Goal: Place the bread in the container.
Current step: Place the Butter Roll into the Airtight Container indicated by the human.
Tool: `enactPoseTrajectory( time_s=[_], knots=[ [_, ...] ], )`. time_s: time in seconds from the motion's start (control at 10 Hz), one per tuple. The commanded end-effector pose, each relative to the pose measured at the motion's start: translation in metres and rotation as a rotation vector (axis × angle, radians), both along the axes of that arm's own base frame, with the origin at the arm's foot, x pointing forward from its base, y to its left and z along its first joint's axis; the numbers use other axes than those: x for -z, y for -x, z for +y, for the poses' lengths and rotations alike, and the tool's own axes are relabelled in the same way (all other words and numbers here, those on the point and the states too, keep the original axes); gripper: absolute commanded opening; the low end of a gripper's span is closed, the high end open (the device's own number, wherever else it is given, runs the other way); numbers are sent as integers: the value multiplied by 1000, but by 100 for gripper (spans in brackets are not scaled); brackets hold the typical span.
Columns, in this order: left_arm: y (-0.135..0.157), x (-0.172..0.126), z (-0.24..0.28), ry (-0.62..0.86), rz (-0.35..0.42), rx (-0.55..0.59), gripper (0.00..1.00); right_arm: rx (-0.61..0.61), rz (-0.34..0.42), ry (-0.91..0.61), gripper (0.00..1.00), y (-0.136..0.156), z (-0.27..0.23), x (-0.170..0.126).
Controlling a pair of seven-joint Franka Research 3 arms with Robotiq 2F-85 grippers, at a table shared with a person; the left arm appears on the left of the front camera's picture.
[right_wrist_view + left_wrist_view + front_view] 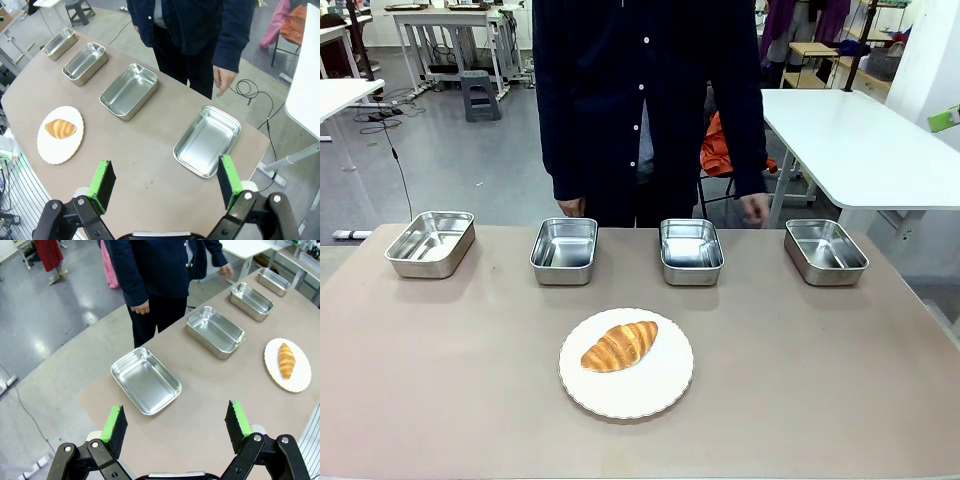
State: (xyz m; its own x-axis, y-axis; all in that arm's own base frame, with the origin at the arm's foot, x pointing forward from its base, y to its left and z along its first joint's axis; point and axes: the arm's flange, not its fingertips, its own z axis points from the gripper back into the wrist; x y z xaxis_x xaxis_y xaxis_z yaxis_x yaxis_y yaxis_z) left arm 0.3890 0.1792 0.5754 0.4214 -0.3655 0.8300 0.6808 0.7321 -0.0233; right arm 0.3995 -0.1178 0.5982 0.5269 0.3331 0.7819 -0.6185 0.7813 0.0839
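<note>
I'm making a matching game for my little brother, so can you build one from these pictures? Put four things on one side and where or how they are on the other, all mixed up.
Things:
1. bread
2. plate
3. steel trays
4. left gripper

Places and states:
A. open, holding nothing
B. round and white, in front of the trays
C. lying on the plate
D. empty, in a row along the far side of the table

Pairs: 1-C, 2-B, 3-D, 4-A
</note>
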Motion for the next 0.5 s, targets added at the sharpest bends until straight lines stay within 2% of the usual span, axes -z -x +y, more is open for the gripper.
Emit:
enactPoseTrajectory(
  time_s=[0.0,0.4],
  knots=[
    [0,0,0,0,-1,1,100,-5,-7,-12,100,0,1,0],
    [0,0,0,0,-1,1,100,-5,-7,-12,100,0,1,0]
  ],
)
